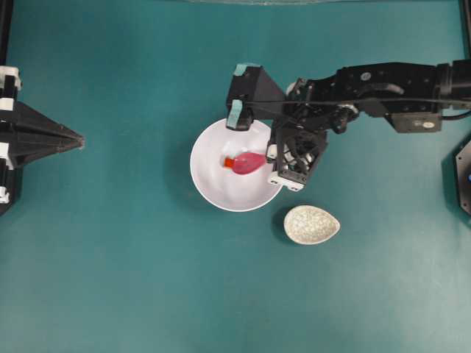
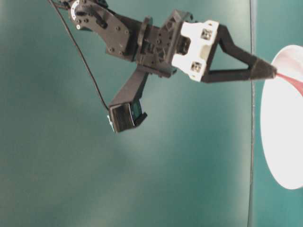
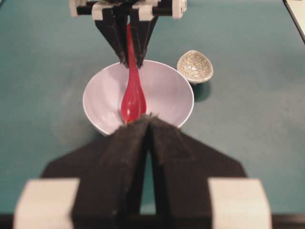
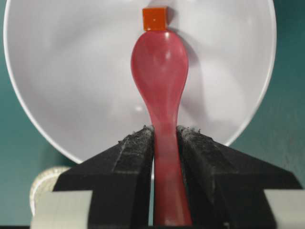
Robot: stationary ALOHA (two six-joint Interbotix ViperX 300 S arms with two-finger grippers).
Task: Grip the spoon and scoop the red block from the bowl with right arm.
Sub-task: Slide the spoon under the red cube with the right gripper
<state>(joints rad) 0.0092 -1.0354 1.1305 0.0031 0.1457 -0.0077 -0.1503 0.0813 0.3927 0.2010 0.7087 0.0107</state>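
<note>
Spoon [image 4: 161, 71] clamped at handle between right arm fingers [image 4: 128, 157], scoop inside bowl [image 4: 71, 71], tip touching red block [image 4: 155, 19]. Glossy stiff plastic, likely light, slippery; grip well up handle. Block tiny, likely to skid. Left fingers [image 3: 119, 157] together, empty.

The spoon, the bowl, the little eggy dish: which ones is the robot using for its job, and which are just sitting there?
Using for the job:
spoon, pinched in the right gripper
red block, at the spoon's tip
bowl, holding the block

Just sitting there:
speckled dish, beside the bowl
left gripper, shut and holding nothing
</note>
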